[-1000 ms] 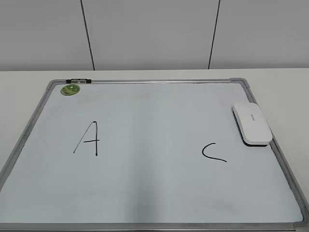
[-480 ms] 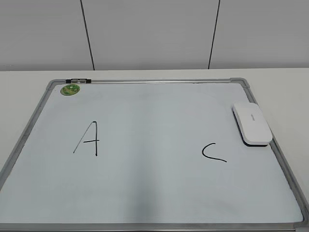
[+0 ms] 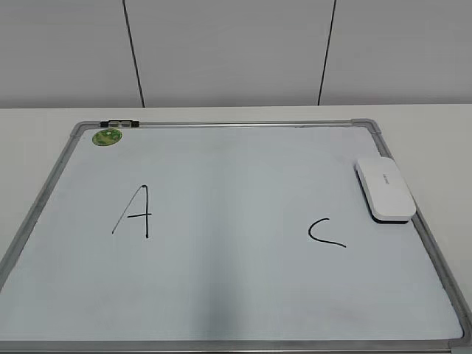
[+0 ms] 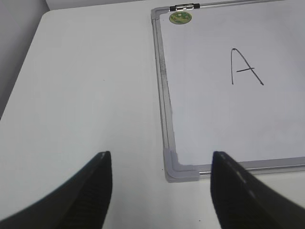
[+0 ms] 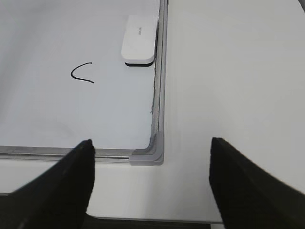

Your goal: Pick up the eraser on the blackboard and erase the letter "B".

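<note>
The blackboard (image 3: 221, 295) is a white board with a grey frame lying flat on the table. The white eraser (image 3: 384, 188) lies on the board's right edge, also in the right wrist view (image 5: 139, 39). A black "A" (image 3: 135, 212) and a black "C" (image 3: 325, 232) are drawn on it; no letter "B" shows between them. My left gripper (image 4: 159, 160) is open and empty above the board's near left corner. My right gripper (image 5: 151, 148) is open and empty above the near right corner. Neither gripper shows in the exterior view.
A small green round magnet (image 3: 107, 136) sits at the board's far left corner, next to a black and silver clip (image 3: 119, 123) on the frame. White table surrounds the board (image 4: 86, 86). A grey panelled wall (image 3: 236, 51) stands behind.
</note>
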Available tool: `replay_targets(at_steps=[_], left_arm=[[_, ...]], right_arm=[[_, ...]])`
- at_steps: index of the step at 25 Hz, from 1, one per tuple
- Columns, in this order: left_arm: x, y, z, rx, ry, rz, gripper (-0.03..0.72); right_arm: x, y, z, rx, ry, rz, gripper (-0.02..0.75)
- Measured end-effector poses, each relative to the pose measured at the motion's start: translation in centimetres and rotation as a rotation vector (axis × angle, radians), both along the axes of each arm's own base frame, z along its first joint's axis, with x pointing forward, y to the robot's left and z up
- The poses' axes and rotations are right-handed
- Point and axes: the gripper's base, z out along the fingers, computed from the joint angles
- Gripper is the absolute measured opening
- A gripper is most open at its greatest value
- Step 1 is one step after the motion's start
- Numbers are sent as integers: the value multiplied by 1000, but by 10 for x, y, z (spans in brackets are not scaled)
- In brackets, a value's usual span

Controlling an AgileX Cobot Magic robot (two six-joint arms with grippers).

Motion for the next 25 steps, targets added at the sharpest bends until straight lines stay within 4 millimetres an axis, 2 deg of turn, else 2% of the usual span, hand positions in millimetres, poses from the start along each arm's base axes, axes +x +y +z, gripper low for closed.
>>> replay_targets(at_steps=[25], left_arm=[[0,0,0,0,0,0,473]], right_arm=[[0,0,0,0,0,0,555]])
